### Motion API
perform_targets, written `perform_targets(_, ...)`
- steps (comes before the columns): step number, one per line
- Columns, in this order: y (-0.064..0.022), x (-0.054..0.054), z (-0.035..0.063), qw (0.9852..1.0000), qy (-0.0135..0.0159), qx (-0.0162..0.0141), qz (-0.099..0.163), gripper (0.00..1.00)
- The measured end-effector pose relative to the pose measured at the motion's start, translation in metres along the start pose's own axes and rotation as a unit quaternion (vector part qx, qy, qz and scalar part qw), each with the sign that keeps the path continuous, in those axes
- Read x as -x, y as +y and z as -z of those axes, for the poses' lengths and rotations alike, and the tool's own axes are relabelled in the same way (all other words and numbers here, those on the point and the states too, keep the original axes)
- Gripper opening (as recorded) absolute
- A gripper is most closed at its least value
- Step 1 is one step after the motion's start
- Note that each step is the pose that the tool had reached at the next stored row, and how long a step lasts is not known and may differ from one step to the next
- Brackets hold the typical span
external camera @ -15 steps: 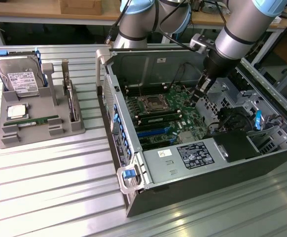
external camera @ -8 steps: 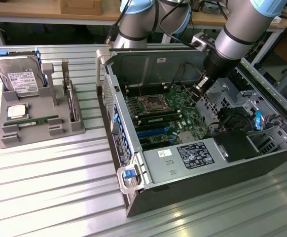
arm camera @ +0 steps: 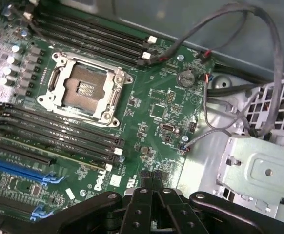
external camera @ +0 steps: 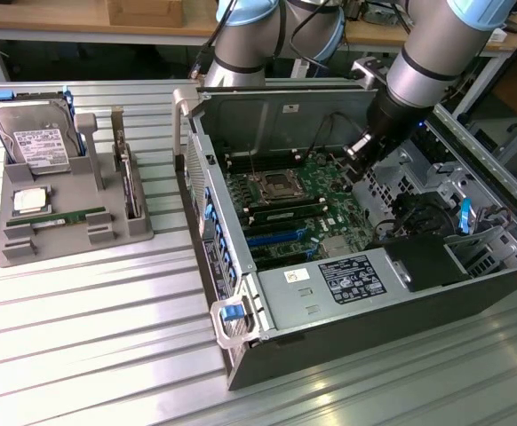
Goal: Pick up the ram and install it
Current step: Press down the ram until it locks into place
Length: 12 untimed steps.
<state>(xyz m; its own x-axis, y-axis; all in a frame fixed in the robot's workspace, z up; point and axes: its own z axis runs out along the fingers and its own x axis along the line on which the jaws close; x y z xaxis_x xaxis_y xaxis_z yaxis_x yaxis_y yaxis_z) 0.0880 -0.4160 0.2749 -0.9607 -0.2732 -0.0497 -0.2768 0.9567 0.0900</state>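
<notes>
A ram stick, long, thin and green, lies flat in the front groove of the grey parts tray at the exterior view's left. My gripper hangs inside the open computer case, above the green motherboard, far from that tray. In the wrist view the two black fingers are pressed together and the gripper is shut with nothing in it. It hovers over the board beside the black memory slots and the empty processor socket. A thin green edge stands in one slot.
The tray also holds a silver hard drive and a square silver processor chip. Grey cables loop over the drive cage by the gripper. The case walls stand around the board. A ribbed metal table lies in front.
</notes>
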Motion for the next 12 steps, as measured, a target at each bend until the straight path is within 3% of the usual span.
perform_targets(4,0.0000,0.0000,-0.0001,0.9983,-0.0052,-0.0029,-0.057,0.11)
perform_targets(6,0.0000,0.0000,-0.0002,0.9947,-0.0093,-0.0051,-0.102,0.11)
perform_targets(8,0.0000,0.0000,-0.0003,0.9907,-0.0122,-0.0068,-0.135,0.11)
perform_targets(11,0.0000,0.0000,-0.0005,0.9832,-0.0164,-0.0091,-0.182,0.11)
perform_targets(12,-0.0001,0.0000,-0.0006,0.9782,-0.0187,-0.0103,-0.207,0.11)
